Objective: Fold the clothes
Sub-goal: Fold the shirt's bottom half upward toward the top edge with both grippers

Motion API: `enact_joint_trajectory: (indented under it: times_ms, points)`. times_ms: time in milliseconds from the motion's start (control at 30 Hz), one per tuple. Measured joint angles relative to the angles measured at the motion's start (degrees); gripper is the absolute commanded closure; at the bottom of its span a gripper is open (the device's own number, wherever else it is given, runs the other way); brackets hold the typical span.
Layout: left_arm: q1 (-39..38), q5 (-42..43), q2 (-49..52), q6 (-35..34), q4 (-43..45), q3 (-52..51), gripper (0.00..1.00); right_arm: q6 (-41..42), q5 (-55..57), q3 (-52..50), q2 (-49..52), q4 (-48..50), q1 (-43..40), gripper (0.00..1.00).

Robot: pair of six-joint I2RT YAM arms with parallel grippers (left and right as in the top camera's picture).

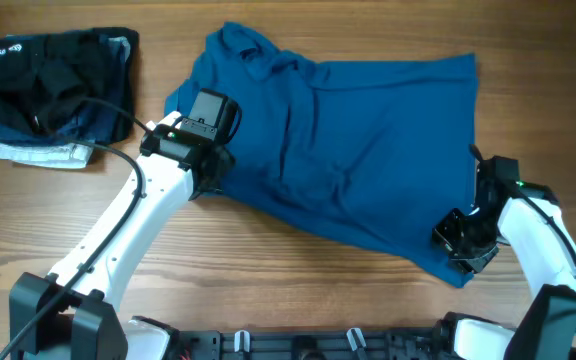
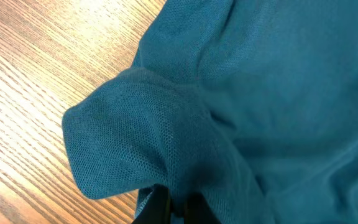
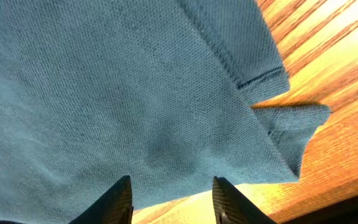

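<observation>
- In the middle of the table lies the blue shirt, spread mostly flat but rumpled, with its collar toward the far left and its hem toward the right.
- At the shirt's left edge my left gripper is clenched on a bunch of the cloth. The wrist view shows the fabric humped up and draped over my closed fingers, with bare wood to the left of it.
- I judge I hold it there because this side is the loose, crumpled one. A pinch at the edge lets me lift and carry it across the body of the shirt.
- At the near right my right gripper is released, fingers apart, with the edge of the shirt lying just at their tips. The hem corner sits to the right of them, slightly curled.
- I take it that this hand is placed low at the edge because it has just let go of the near right side.
- At the far left of the table, well apart from the shirt, sits a stack of folded clothes; I judge the shirt will go there once it is folded.
- No fold is made yet, so I put the task on this shirt at its start.
</observation>
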Motion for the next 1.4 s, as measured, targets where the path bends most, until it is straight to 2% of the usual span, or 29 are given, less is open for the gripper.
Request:
enact_joint_trajectory:
  times_ms: [100, 167, 233, 267, 300, 333, 400, 633, 833, 967, 1200, 1333, 1400]
  points:
    - [0.0, 0.0, 0.0, 0.0, 0.0, 0.0, 0.96, 0.9, 0.4, 0.0, 1.8, 0.3, 1.3, 0.53]
    - [0.0, 0.0, 0.0, 0.0, 0.0, 0.0, 0.96, 1.0, 0.6, 0.0, 6.1, 0.8, 1.5, 0.43]
    - [0.0, 0.0, 0.0, 0.0, 0.0, 0.0, 0.96, 1.0, 0.5, 0.1, 8.5, 1.2, 1.5, 0.42]
    - [0.0, 0.0, 0.0, 0.0, 0.0, 0.0, 0.96, 0.5, 0.5, 0.3, 9.0, 1.4, 1.5, 0.47]
    - [0.0, 0.0, 0.0, 0.0, 0.0, 0.0, 0.96, -0.1, -0.2, 0.6, 9.7, 1.7, 1.4, 0.69]
    - [0.0, 0.0, 0.0, 0.0, 0.0, 0.0, 0.96, -0.7, -1.0, 0.6, 10.2, 2.7, 1.4, 0.96]
    - [0.0, 0.0, 0.0, 0.0, 0.0, 0.0, 0.96, -0.9, -5.2, 0.5, 10.6, 4.9, 1.4, 0.96]
    - [0.0, 0.0, 0.0, 0.0, -1.1, 0.0, 0.96, -2.3, -5.7, 3.5, 11.0, 2.9, 1.5, 0.96]
    - [0.0, 1.5, 0.0, 0.0, -9.0, 0.0, 0.96, -6.3, -4.1, 18.9, -1.6, -8.2, 1.5, 0.96]
    - [-0.4, 2.2, -1.3, 0.0, -14.5, 0.0, 0.96, -7.5, -3.7, 19.2, -6.2, -12.7, 1.5, 0.96]
    - [-3.8, 2.6, -12.8, 0.0, -20.6, 0.0, 0.96, -7.6, -2.3, 19.2, -14.3, -16.0, 1.5, 0.96]
    - [-3.8, 1.2, -12.4, 0.0, -16.2, 0.0, 0.96, -7.6, -1.2, 19.2, -12.5, -9.7, 1.5, 0.96]
    - [-3.8, -2.2, -10.6, 0.1, -9.7, -0.1, 0.96, -7.7, -0.4, 19.2, -7.8, -5.2, 1.5, 0.96]
